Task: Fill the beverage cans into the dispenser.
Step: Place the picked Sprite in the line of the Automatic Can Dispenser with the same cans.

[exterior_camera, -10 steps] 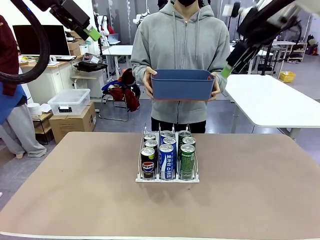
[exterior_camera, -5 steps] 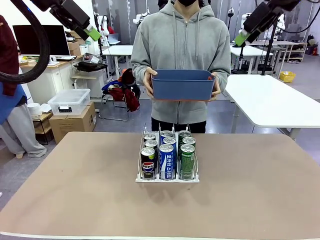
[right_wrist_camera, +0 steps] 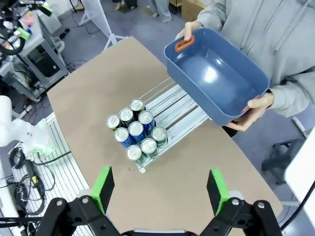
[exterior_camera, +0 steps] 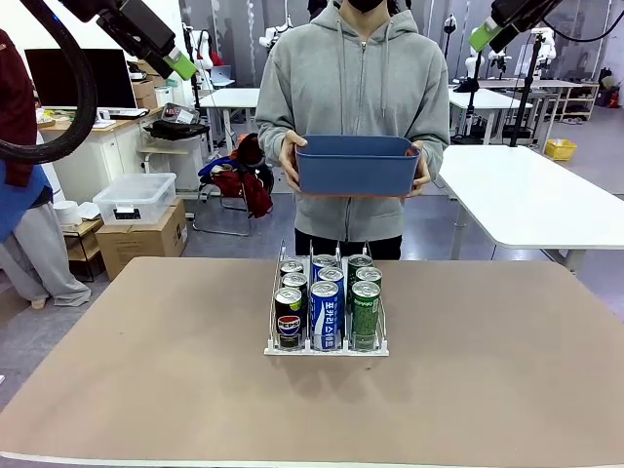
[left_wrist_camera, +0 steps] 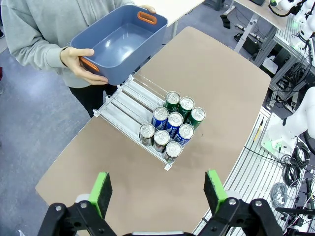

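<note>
You had both claws parked high over the tabletop (exterior_camera: pixel 507 370) — left claw (left_wrist_camera: pixel 156 189) and right claw (right_wrist_camera: pixel 160 187) spread wide, holding nothing — since nine cans (exterior_camera: pixel 325 302) already stood in the rack (exterior_camera: pixel 327 348) at mid-table and the person's bin (exterior_camera: pixel 356 164) looked empty.

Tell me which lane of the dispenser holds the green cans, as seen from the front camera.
The right-hand lane of the dispenser holds the green cans. The middle lane has blue cans, and the left lane has black Pepsi cans.
</note>
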Robot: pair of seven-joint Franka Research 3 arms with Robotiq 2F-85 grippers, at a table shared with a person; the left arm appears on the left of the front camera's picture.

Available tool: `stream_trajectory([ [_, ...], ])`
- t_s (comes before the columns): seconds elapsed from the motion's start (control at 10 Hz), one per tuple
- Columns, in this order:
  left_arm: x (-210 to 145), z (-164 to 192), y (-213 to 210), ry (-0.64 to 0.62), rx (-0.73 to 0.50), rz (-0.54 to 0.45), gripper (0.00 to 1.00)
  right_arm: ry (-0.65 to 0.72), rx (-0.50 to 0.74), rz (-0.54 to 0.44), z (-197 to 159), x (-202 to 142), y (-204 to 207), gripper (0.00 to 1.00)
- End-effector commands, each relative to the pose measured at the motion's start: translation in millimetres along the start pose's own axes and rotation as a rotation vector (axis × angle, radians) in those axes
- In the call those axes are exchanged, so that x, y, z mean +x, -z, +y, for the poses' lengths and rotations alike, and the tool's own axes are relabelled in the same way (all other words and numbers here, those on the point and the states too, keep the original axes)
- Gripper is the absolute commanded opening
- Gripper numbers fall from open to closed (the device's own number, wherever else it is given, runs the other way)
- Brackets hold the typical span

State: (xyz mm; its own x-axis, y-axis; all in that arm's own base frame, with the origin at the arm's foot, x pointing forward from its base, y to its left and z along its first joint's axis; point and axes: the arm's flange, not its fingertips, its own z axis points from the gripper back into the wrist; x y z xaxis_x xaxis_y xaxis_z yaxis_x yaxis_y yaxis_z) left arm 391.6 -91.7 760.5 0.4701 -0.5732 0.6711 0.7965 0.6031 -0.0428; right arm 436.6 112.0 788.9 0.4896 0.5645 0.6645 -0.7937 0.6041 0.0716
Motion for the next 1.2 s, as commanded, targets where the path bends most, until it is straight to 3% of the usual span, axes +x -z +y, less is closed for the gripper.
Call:
stream_trajectory([
  [0.0,-1.7,0.5,-0.7,-0.002,-0.002,0.0,1.0,-0.004,0.004,-0.001,4.5,-2.4,-1.2,1.0],
  [1.1,-1.7,0.5,-0.7,-0.002,-0.002,0.0,1.0,-0.004,0.004,-0.001,4.5,-2.4,-1.2,1.0],
])
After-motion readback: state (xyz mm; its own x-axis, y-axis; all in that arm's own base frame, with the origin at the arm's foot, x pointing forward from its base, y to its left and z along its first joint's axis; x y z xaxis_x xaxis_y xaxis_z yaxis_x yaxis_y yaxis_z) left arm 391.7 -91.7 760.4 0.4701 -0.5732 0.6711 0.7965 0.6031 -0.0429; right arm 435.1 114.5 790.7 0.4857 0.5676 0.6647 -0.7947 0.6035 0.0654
